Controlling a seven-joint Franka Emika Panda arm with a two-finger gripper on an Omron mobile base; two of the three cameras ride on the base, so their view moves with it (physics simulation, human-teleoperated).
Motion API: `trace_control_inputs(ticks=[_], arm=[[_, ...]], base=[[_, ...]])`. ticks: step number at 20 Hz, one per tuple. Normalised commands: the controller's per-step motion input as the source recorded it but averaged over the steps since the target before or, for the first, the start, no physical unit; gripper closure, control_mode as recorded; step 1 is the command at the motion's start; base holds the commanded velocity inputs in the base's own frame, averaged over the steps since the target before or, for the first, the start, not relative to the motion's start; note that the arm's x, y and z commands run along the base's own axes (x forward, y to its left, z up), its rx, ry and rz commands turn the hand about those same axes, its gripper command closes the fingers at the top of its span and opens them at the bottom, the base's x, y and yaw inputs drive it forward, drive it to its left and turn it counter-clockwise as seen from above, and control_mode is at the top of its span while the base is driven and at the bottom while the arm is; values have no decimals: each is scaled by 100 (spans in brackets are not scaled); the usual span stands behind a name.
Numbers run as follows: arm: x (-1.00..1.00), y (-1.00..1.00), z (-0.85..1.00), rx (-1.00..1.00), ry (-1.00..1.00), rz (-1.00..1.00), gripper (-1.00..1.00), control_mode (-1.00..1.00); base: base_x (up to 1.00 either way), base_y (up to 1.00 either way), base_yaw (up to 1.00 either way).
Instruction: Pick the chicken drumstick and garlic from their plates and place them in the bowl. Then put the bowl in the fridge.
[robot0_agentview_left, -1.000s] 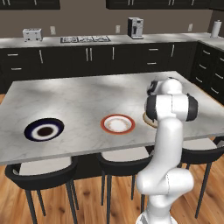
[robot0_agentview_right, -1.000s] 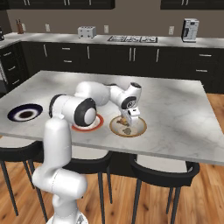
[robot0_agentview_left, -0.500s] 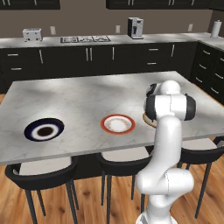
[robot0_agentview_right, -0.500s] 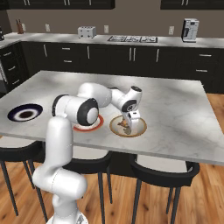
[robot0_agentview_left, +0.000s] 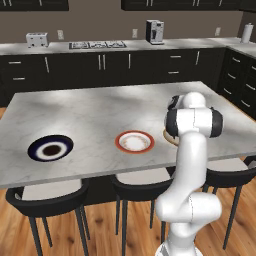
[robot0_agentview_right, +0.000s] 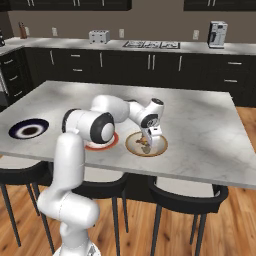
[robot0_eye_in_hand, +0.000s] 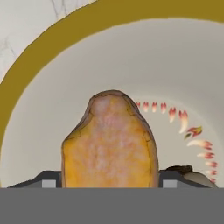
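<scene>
My gripper hangs low inside the beige bowl, near the right of the island. Its fingers are shut on the golden-brown chicken drumstick, which touches both fingertips just above the bowl's floor. The bowl's brown rim curves around it. A small greyish rounded lump peeks out beside the right fingertip; I cannot tell whether it is the garlic. The red-rimmed plate and the navy plate lie bare to the left. The fridge is out of view.
The marble island has stools tucked under its near edge. Dark cabinets line the back wall, with a toaster, a cooktop and a coffee machine on the back counter.
The gripper has sunk a little lower into the bowl with the drumstick still between its fingers. The plates and bowl have not moved.
</scene>
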Motion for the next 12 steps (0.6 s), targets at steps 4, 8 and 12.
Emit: trace_control_inputs(ticks=[4, 8, 12], arm=[[0, -11, -10, 0, 4, 0, -100, -100], [0, -10, -1, 0, 1, 0, -100, -100], [-9, -7, 8, 0, 0, 0, -100, -100]], base=[[0, 0, 0], [0, 0, 0], [0, 0, 0]])
